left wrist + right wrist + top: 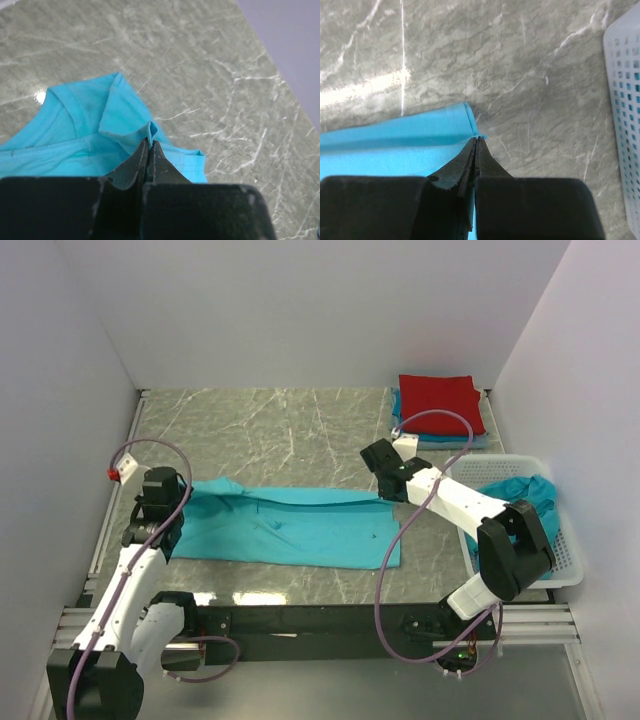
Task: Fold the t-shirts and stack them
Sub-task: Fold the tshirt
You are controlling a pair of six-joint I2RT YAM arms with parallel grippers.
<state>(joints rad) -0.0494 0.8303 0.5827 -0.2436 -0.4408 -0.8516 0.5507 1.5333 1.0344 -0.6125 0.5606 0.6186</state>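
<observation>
A turquoise t-shirt (290, 525) lies stretched lengthwise across the middle of the table, its far long edge folded over. My left gripper (178, 502) is shut on its left end; the left wrist view shows the jaws (150, 140) pinching a ridge of the cloth (95, 125) near the collar. My right gripper (385, 478) is shut on the shirt's right far corner, with the fingertips (478, 139) closed on the hem (420, 132). A red folded t-shirt (438, 403) tops a stack over blue and teal ones at the back right. Another turquoise t-shirt (535, 495) lies crumpled in the basket.
The white lattice basket (560, 565) stands at the right edge, also in the right wrist view (625, 100). A small white and red fixture (118, 474) sits on my left arm's wrist. Purple cables loop over both arms. White walls enclose the grey marble table (280, 430).
</observation>
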